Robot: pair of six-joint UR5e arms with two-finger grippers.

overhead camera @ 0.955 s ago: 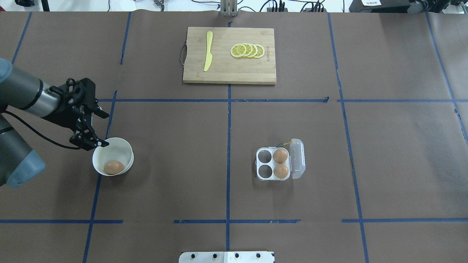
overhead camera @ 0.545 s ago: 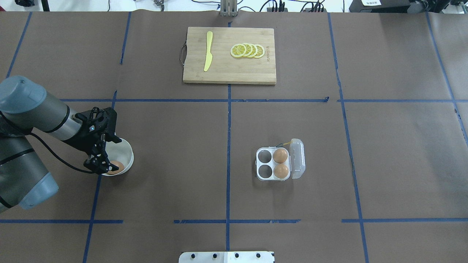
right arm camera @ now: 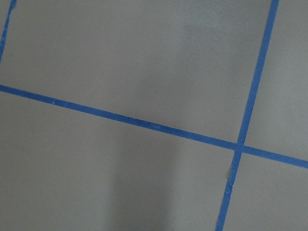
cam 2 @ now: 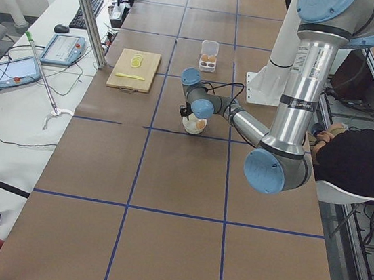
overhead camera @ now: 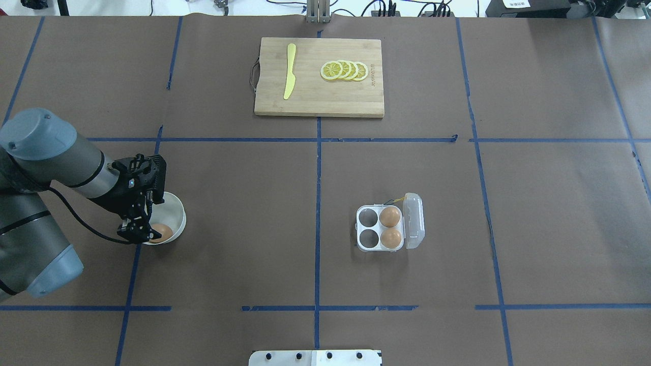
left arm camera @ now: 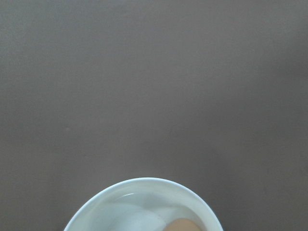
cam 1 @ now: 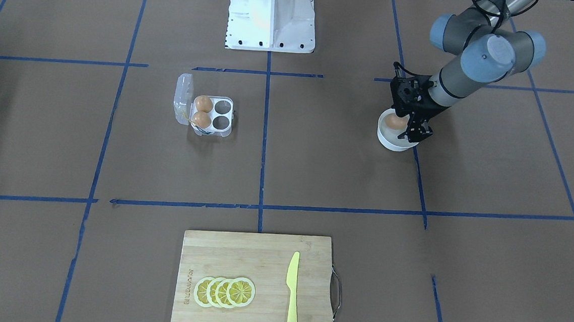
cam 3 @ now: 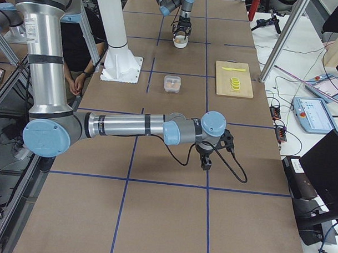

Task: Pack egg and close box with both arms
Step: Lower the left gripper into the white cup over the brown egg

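My left hand point(overhead camera: 142, 234), black and two-fingered, is just above the round white bowl point(overhead camera: 176, 206) on the left side of the desk. Its tips are still above the small orange-brown egg point(overhead camera: 164, 233). The fingers stand wide open and do not have the egg pinched. From overhead they cover its left flank, and the left wrist camera shows only the bowl's rim and a sliver of shell.

The egg lies in the part of the bowl nearest the robot, just to the right of the fingertips. What shows of it looks to lie on its side, long axis across the desk, though I would not swear to that.

The silver-grey left arm comes in from the desk's left edge, its wrist bent so the hand points steeply down. It is much the nearer arm.

The right hand point(cam 3: 205, 163) hangs pointing down at bare desk, well apart from bowl and box, and it is open.

The clear plastic four-cell box point(overhead camera: 379, 227) sits right of the centre line with its lid open on the far side from the bowl. Two packed eggs point(overhead camera: 390, 227) fill the hinge-side cells, and the empty pair faces the bowl. I judge the carry will run rightward to one of those.
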